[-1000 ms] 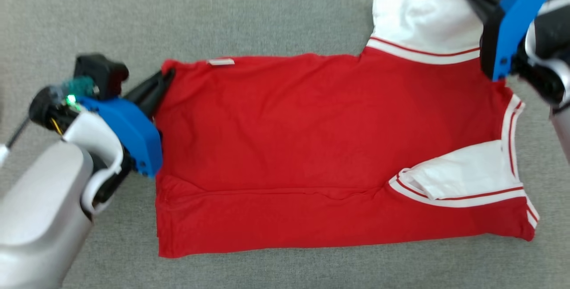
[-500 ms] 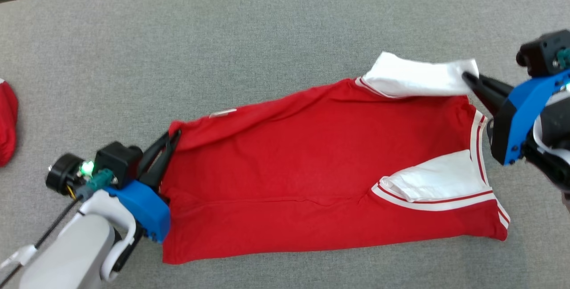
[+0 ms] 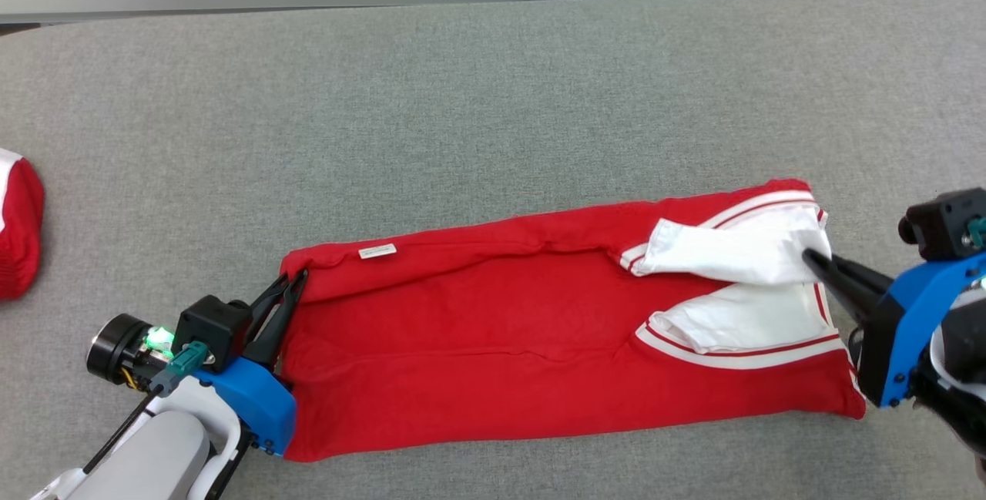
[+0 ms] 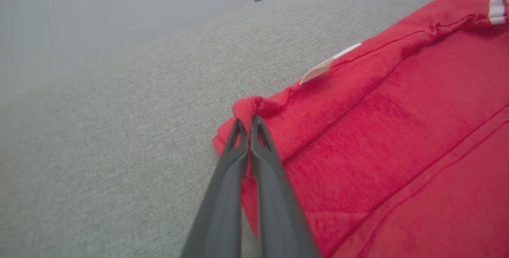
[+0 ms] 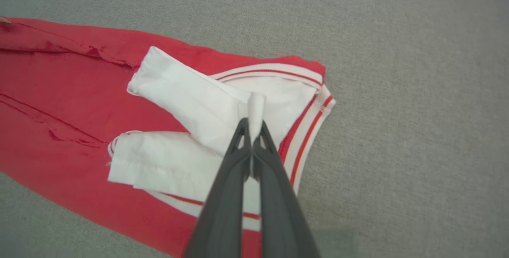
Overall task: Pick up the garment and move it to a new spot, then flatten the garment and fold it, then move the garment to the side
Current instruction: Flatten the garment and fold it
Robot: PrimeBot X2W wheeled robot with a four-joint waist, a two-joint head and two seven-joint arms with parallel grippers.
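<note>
1. Head view: the garment (image 3: 539,346), red with white sleeves, lies as a long folded band on the grey surface (image 3: 462,115), running from lower left to right. The left gripper (image 3: 295,278) is clamped on the garment's far left corner, near a white label (image 3: 377,251). The right gripper (image 3: 810,256) pinches a sleeve (image 3: 732,253) at the right end; that sleeve lies across the red body, just above the other sleeve. A red cloth (image 3: 19,230) sits at the left edge, well apart.
2. Left wrist view: the left gripper (image 4: 248,121) has its fingers pressed together, with a bunched corner of the garment (image 4: 397,130) nipped between the tips. The label (image 4: 318,71) sticks out from the folded far edge beyond.
3. Right wrist view: the right gripper (image 5: 251,121) is closed on a small roll of white sleeve (image 5: 191,95) cloth that stands up at its tips. The red-striped trim runs just right of the fingers.
</note>
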